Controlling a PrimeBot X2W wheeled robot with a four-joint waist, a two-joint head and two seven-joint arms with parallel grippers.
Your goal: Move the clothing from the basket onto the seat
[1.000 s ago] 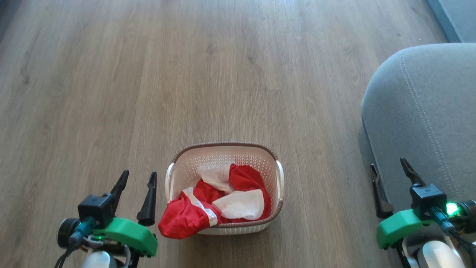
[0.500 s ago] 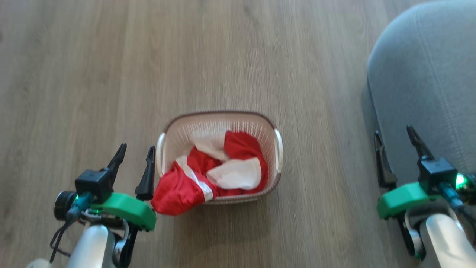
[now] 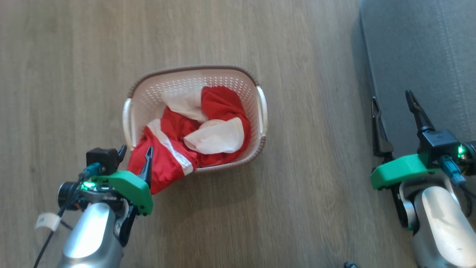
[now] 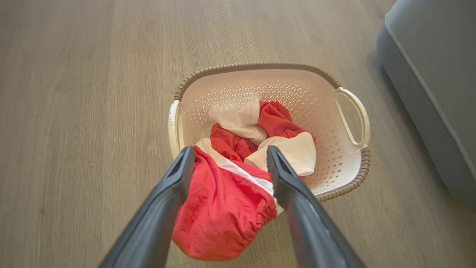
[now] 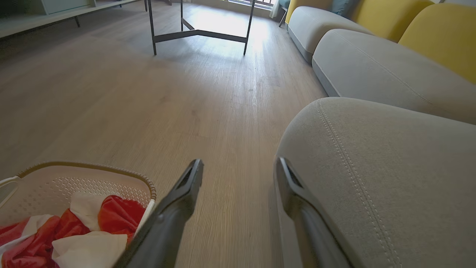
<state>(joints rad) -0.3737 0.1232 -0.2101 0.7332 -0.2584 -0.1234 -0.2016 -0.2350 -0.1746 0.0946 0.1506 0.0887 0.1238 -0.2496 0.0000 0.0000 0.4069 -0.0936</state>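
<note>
The white perforated basket with its brown rim stands on the wooden floor. Red and white clothing fills it, and one red fold hangs over its near left corner. My left gripper is open at that fold. In the left wrist view the left gripper frames the clothing in front of the basket. My right gripper is open beside the edge of the grey seat, holding nothing. In the right wrist view the right gripper points along the seat.
Bare wooden floor lies between basket and seat. Further off, the right wrist view has a black-legged table, a long grey sofa and yellow back cushions. A low shelf runs along the far left.
The head camera has tipped down and closer, so the whole picture shifted. My left gripper has moved from beside the basket onto the hanging red fold. The right gripper stays open by the seat.
</note>
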